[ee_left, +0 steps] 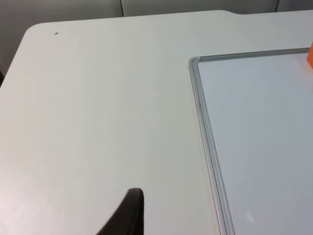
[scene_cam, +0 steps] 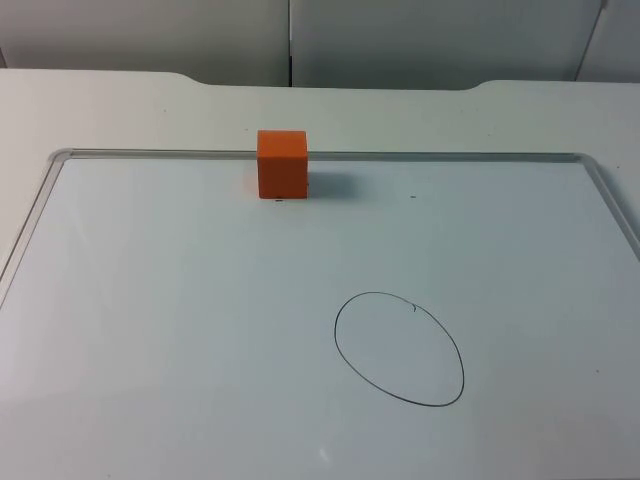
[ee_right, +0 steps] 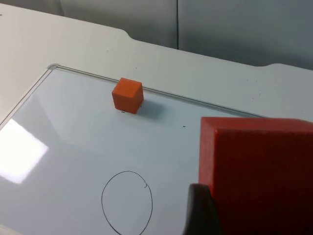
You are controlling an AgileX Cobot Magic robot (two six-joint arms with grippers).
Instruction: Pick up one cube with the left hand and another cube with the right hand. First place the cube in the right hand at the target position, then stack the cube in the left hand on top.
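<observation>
An orange cube [scene_cam: 282, 163] stands on the whiteboard [scene_cam: 150, 300] against its far rim, left of centre; it also shows in the right wrist view [ee_right: 127, 95], and a sliver of it [ee_left: 310, 56] in the left wrist view. A hand-drawn oval [scene_cam: 398, 348] marks the board nearer to me, right of centre, with nothing in it. My right gripper [ee_right: 254, 220] is shut on a red cube [ee_right: 254, 166], held above the board on the near side of the oval [ee_right: 127, 203]. My left gripper [ee_left: 131, 215] hangs over bare table beside the board's far left corner [ee_left: 195, 62].
The whiteboard's metal rim [scene_cam: 450, 155] runs along the far side and curves down at both ends. White table [scene_cam: 120, 100] lies beyond it, ending at the grey partition wall [scene_cam: 300, 35]. A small dark speck [scene_cam: 412, 197] sits on the board.
</observation>
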